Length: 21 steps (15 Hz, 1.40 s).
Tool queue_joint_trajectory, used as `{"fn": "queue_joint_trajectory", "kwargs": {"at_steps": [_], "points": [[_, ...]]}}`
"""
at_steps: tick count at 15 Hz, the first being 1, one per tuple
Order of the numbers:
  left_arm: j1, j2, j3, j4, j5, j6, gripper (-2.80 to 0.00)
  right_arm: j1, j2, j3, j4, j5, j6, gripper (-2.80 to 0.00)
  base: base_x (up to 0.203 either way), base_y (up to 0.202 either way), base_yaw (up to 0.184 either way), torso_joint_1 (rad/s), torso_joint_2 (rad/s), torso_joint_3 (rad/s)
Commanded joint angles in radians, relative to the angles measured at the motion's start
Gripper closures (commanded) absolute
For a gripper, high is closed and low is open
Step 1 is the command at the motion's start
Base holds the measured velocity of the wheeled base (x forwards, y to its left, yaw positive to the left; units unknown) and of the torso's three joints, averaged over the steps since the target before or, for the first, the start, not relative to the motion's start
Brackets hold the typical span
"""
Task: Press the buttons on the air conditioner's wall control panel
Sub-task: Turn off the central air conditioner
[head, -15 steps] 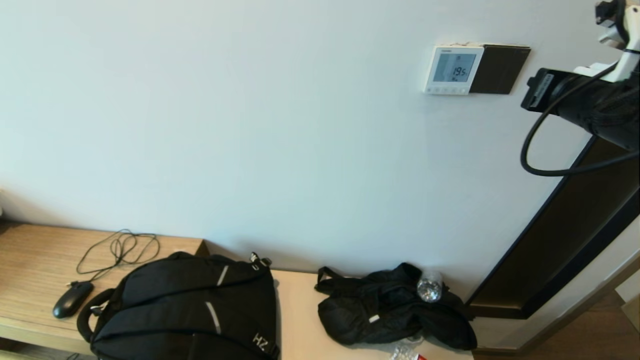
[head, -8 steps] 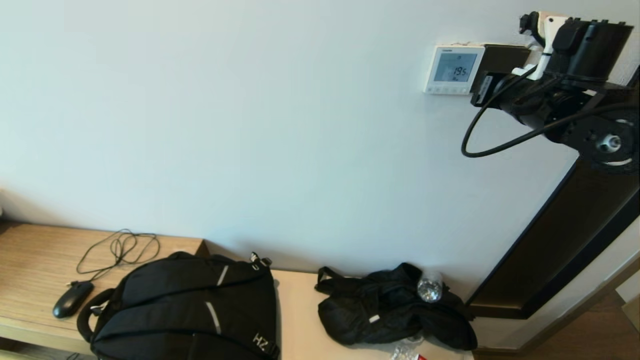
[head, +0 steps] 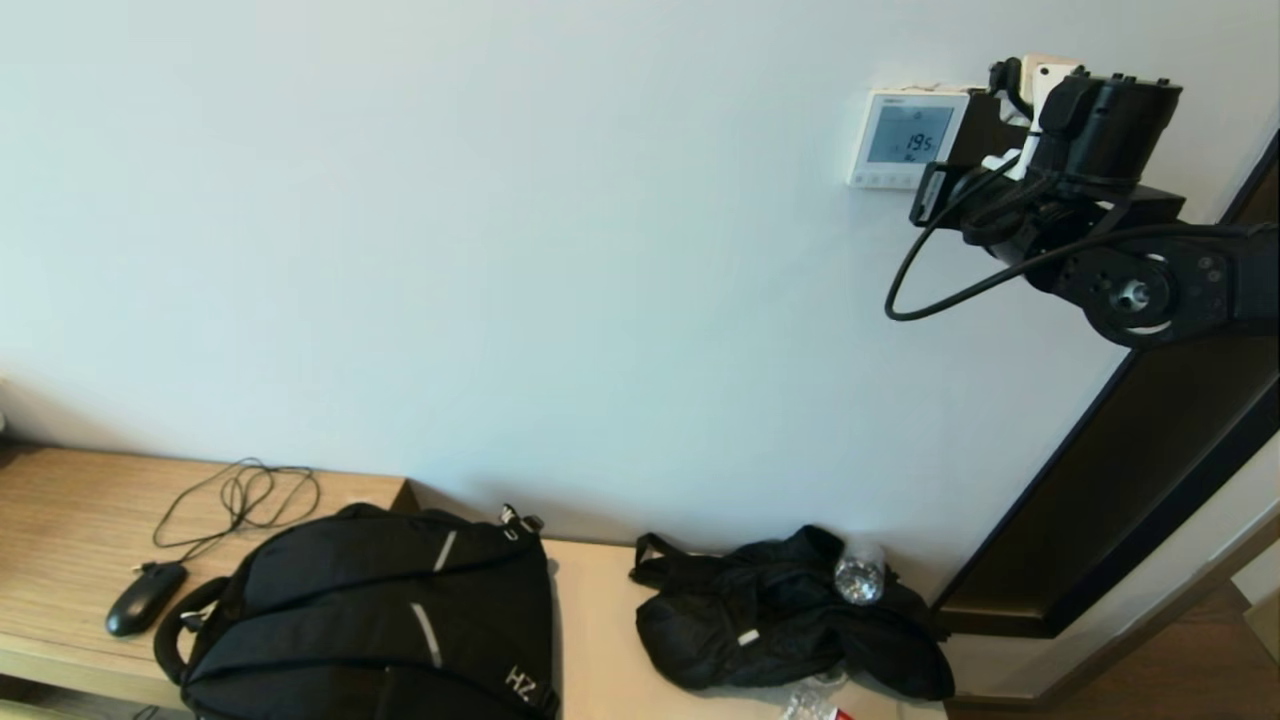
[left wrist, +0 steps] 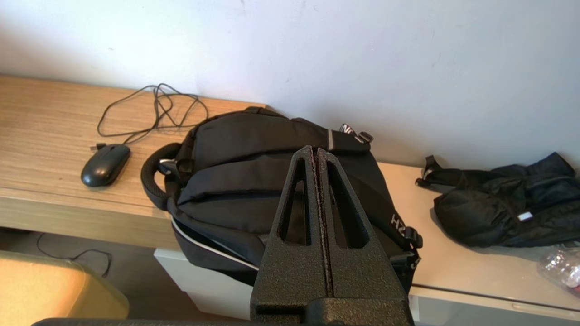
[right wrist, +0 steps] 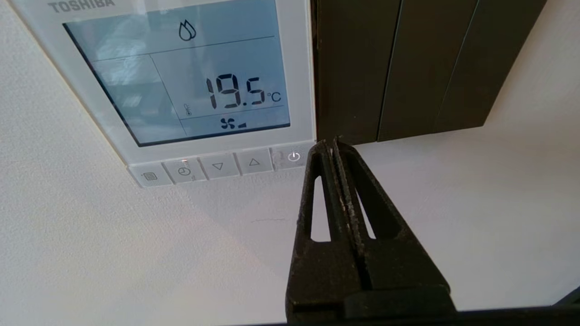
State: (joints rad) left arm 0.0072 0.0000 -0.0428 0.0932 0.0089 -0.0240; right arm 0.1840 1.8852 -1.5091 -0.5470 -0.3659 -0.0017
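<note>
The white Toshiba control panel (head: 905,138) hangs on the wall at the upper right and its screen reads 19.5 °C (right wrist: 190,86). A row of several buttons runs along its lower edge, and the power button (right wrist: 293,156) is the end one. My right gripper (right wrist: 332,142) is shut and empty. Its tips are right beside the power button, at the panel's corner by the dark switch plate (right wrist: 408,68). I cannot tell whether they touch the wall. In the head view the right arm (head: 1100,120) covers the switch plate. My left gripper (left wrist: 316,150) is shut and parked low, over a black backpack (left wrist: 253,181).
A wooden desk (head: 60,520) holds a black mouse (head: 145,597) with a coiled cable. The black backpack (head: 370,620) stands beside it, and a crumpled black bag (head: 780,620) with a plastic bottle (head: 860,575) lies on a pale surface. A dark door frame (head: 1130,480) runs down the right.
My right arm has swung in from the right edge, leftward and toward the wall, and now stands over the switch plate beside the panel. The display still reads 19.5.
</note>
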Motion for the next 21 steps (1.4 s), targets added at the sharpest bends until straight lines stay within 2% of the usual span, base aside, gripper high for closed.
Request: {"fn": "queue_joint_trajectory", "kwargs": {"at_steps": [1,16,21], "points": [[0.000,0.000,0.000,0.000,0.000,-0.001,0.00,0.002,0.008,-0.003,-0.004,-0.002,0.000,0.00,0.000,0.000,0.000,0.000,0.00,0.000],[0.000,0.000,0.000,0.000,0.000,-0.001,0.00,0.017,0.037,-0.023,-0.004,-0.001,0.002,0.00,0.000,0.000,0.000,0.000,0.00,0.000],[0.000,0.000,0.000,0.000,0.000,-0.001,0.00,0.019,-0.040,0.019,-0.004,0.003,0.003,0.00,0.000,0.000,0.000,0.000,0.00,0.000]]}}
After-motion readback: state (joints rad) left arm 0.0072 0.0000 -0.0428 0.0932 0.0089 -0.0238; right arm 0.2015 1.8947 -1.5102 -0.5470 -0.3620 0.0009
